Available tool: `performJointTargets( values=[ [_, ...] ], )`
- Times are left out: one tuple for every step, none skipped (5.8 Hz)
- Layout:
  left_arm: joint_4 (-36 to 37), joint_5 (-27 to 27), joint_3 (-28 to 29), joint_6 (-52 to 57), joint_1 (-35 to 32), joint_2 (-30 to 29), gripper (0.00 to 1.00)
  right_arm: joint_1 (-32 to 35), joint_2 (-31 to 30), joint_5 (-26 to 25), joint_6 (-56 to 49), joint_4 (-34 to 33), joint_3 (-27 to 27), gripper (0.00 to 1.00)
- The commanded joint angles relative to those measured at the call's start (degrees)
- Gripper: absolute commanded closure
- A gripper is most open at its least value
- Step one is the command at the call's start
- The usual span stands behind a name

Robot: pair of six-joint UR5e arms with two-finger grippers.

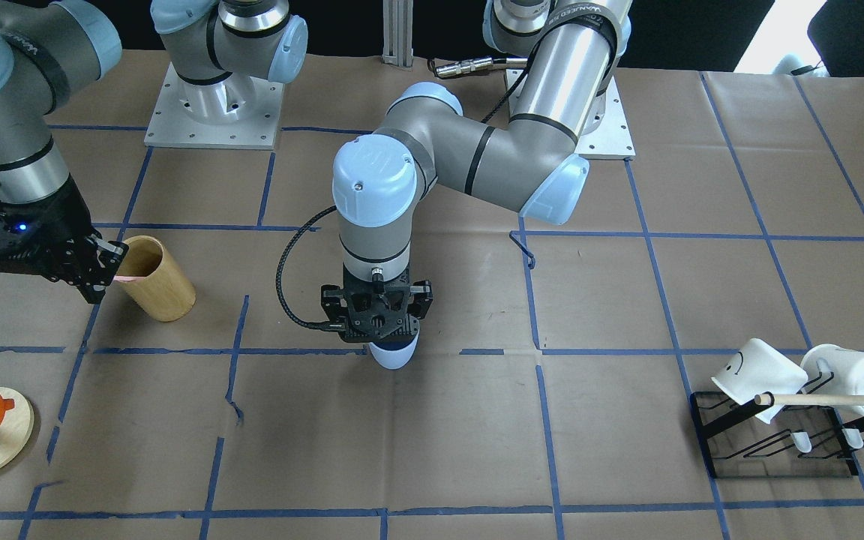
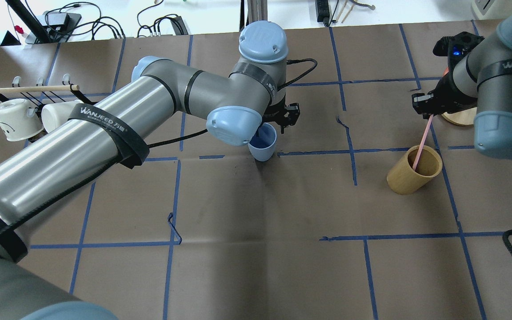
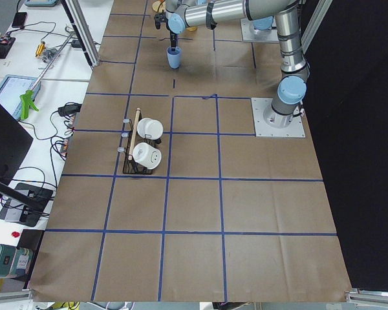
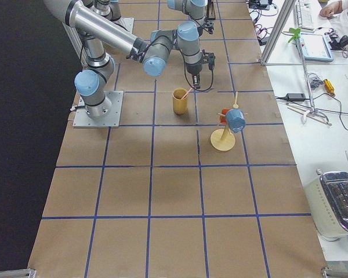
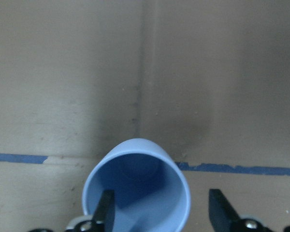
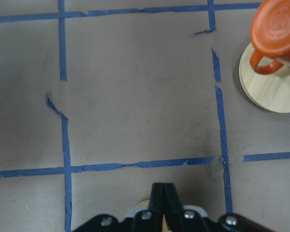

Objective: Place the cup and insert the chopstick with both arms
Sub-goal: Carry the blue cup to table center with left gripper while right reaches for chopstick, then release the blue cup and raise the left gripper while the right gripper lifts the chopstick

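The light-blue cup (image 2: 265, 144) stands upright on the brown paper at mid-table, also in the front view (image 1: 392, 356). My left gripper (image 5: 162, 203) is directly above it and open. One finger (image 5: 107, 208) overlaps the cup's (image 5: 135, 193) mouth, and the other (image 5: 217, 208) stands clear of the rim. My right gripper (image 2: 424, 106) is shut on the top of the pale-pink chopstick (image 2: 422, 142). The chopstick slants down with its lower end inside the tan wooden cylinder (image 2: 409, 178). The right gripper (image 1: 102, 274) sits beside that cylinder's (image 1: 158, 289) mouth.
A black rack (image 1: 777, 450) with two white mugs (image 1: 758, 375) and a long wooden dowel (image 1: 837, 400) stands on my left side. An orange mug (image 6: 275, 29) hangs on a round wooden stand (image 6: 266, 92) beyond the cylinder. Blue tape lines cross the paper.
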Motion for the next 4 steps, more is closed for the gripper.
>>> performJointTargets(
  values=[
    [-12.7,-0.2,0.9,14.1,8.2,10.0,0.02,1.8,0.0,-0.2,0.1,13.8,-11.5,0.92],
    [-20.7,-0.5,0.8,20.4,12.7,15.9,0.02,1.9,0.0,-0.1,0.1,24.1,-19.1,0.92],
    [-27.9,-0.6,-0.7,23.7,15.2,22.7,0.02,2.2,0.0,-0.1,0.0,32.9,-25.6,0.92],
    [-31.6,-0.8,-1.4,27.9,17.9,26.0,0.02,4.2,0.1,-0.3,0.3,39.7,-31.3,0.92]
  ],
)
